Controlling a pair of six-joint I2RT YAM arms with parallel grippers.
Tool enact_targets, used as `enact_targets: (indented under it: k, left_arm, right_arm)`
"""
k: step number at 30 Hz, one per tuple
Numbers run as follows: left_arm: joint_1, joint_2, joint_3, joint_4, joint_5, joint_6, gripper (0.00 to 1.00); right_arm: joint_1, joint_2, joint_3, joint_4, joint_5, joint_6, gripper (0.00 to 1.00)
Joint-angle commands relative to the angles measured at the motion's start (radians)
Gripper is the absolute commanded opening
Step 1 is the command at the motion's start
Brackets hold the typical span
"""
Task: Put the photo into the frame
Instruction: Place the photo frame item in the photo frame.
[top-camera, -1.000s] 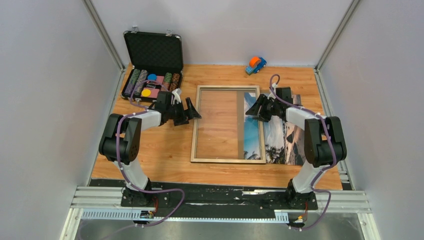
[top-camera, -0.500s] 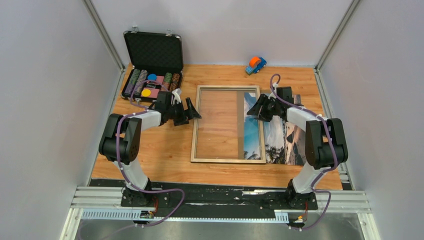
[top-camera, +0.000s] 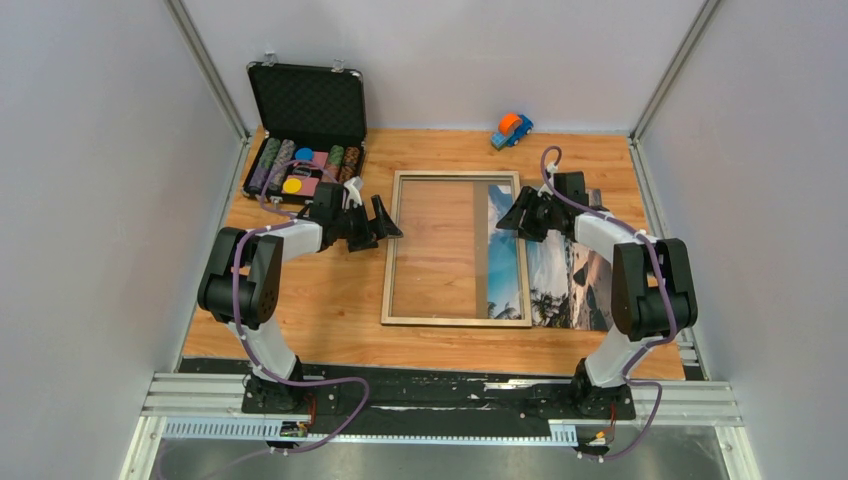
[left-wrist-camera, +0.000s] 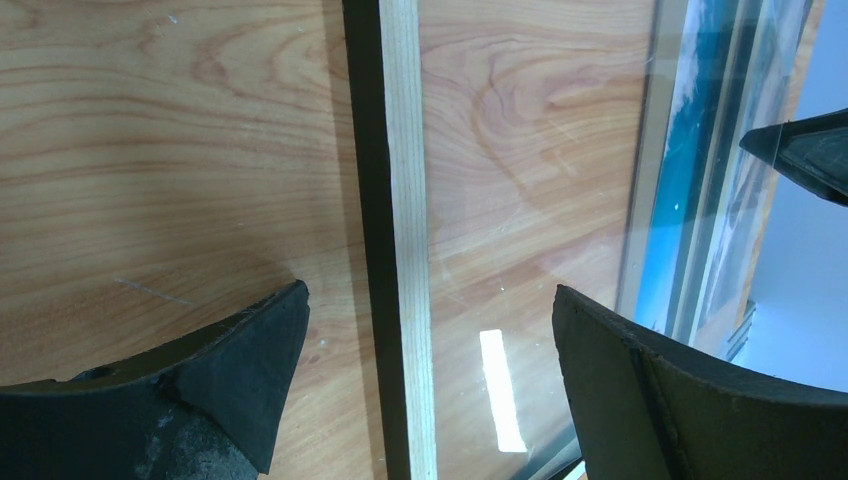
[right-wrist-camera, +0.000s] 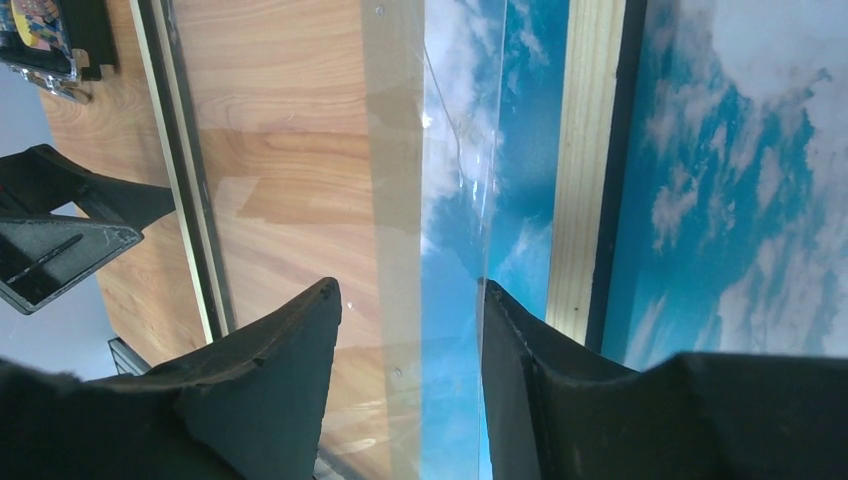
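In the middle of the wooden surface (top-camera: 320, 300) lies the frame (top-camera: 455, 320), flat, with its pale wood face upward and clear glass inside it. Under the right part of the frame is the photo (top-camera: 575, 285) — a strip of blue sky and palms shows through the glass, the frame's right rail crosses over it, and the rest sticks out on the surface to the right of the frame. The left pincer (top-camera: 381, 230) hangs at the frame's left rail, toward its far end. Its jaws are spread wide, one finger (left-wrist-camera: 240, 385) outside the rail and the other over the glass, and they grip nothing. The right pincer (top-camera: 512, 224) is above the glass just inside the frame's right rail, also toward the far end. Its jaws stand about half apart over the photo's edge, and I see nothing clamped between them. Whether either pincer touches the frame, I cannot tell. Beyond the frame's far left corner stands an open black case (top-camera: 305, 110) with chips — and beyond its far right corner, a small toy car (top-camera: 511, 128).
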Motion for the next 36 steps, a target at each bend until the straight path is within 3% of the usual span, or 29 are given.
enact_targets:
  k: [1, 36]
  left_arm:
    - [0.005, -0.023, 0.019, -0.016, -0.001, 0.012, 1.00]
    - [0.005, -0.037, 0.017, -0.016, -0.004, 0.017, 1.00]
  right_arm:
    - [0.005, -0.051, 0.037, -0.014, 0.025, -0.030, 0.51]
    - [0.006, -0.136, 0.021, -0.035, 0.108, -0.077, 0.52]
